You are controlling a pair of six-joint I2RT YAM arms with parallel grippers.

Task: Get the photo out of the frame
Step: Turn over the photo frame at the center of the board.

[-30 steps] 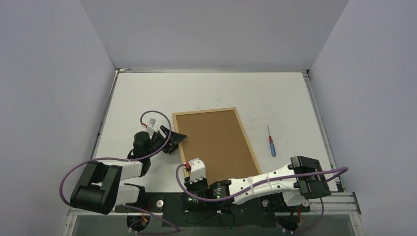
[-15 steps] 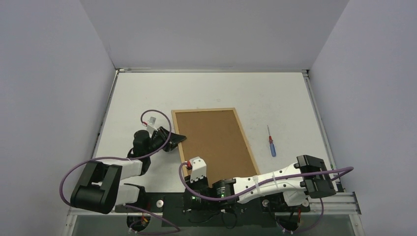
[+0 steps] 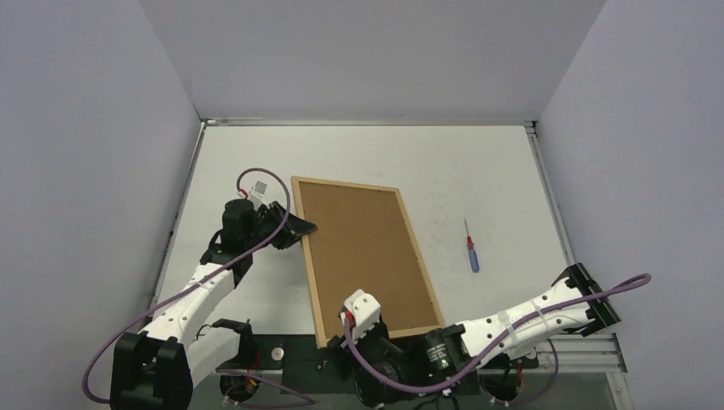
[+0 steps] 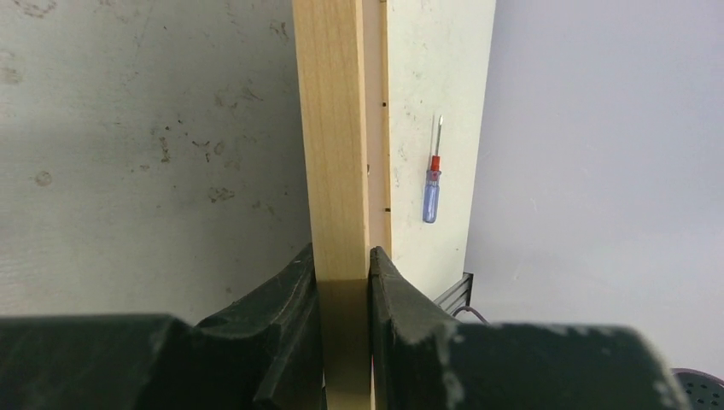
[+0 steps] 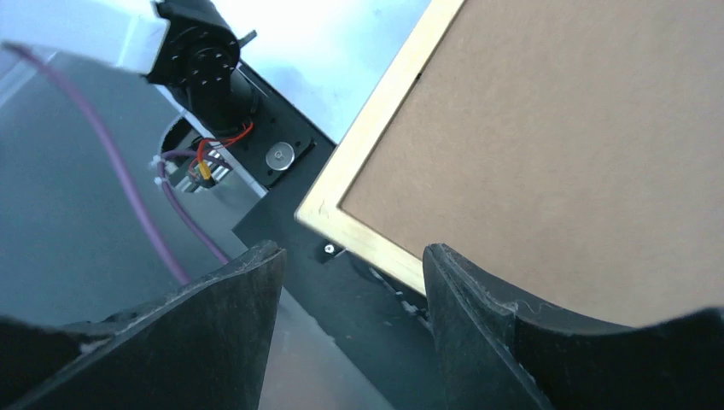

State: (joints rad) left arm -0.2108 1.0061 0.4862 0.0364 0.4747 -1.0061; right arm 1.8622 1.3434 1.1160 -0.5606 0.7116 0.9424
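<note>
The frame [image 3: 418, 254] of light wood is held face down above the table, its brown backing panel [image 3: 363, 248] up. The photo is hidden under that panel. My left gripper [image 3: 304, 229] is shut on the frame's left moulding. In the left wrist view the wooden edge [image 4: 329, 128] runs straight between the two pads of the left gripper [image 4: 341, 260]. My right gripper [image 3: 354, 329] hovers open over the frame's near edge. In the right wrist view the near-left corner of the frame [image 5: 373, 120] shows above the right gripper [image 5: 350, 256], whose jaws hold nothing.
A small screwdriver [image 3: 470, 248] with a blue and red handle lies to the right of the frame, also seen in the left wrist view as the screwdriver [image 4: 432, 188]. Grey walls enclose the table on three sides. The black arm bases sit along the near edge.
The left gripper closed on the frame's left edge and lifted it, turning the frame clockwise. The right gripper opened, let go of the near edge and drew back toward the bases.
</note>
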